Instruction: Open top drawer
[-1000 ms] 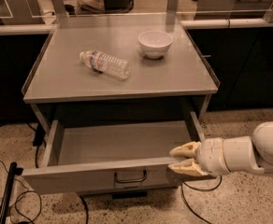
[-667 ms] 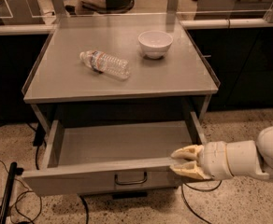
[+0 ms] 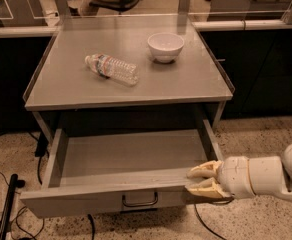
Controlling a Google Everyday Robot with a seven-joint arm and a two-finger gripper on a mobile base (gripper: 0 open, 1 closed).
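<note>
The top drawer (image 3: pixel 131 156) of the grey metal table stands pulled well out, and its shallow grey tray is empty. Its front panel (image 3: pixel 86 201) has a small dark pull handle (image 3: pixel 140 201) in the middle. My gripper (image 3: pixel 195 180) comes in from the right at the drawer's front right corner. One cream finger (image 3: pixel 205 170) lies over the top rim and the other (image 3: pixel 203 190) against the outer face, so they clamp the front panel's right end.
On the table top (image 3: pixel 61 89) a clear plastic water bottle (image 3: pixel 112 69) lies on its side, and a white bowl (image 3: pixel 165 46) stands at the back right. Dark cables (image 3: pixel 8 204) trail on the speckled floor at the left. Dark cabinets flank the table.
The drawer has come a little farther out toward the camera, and my gripper has moved with it, down and slightly to the right.
</note>
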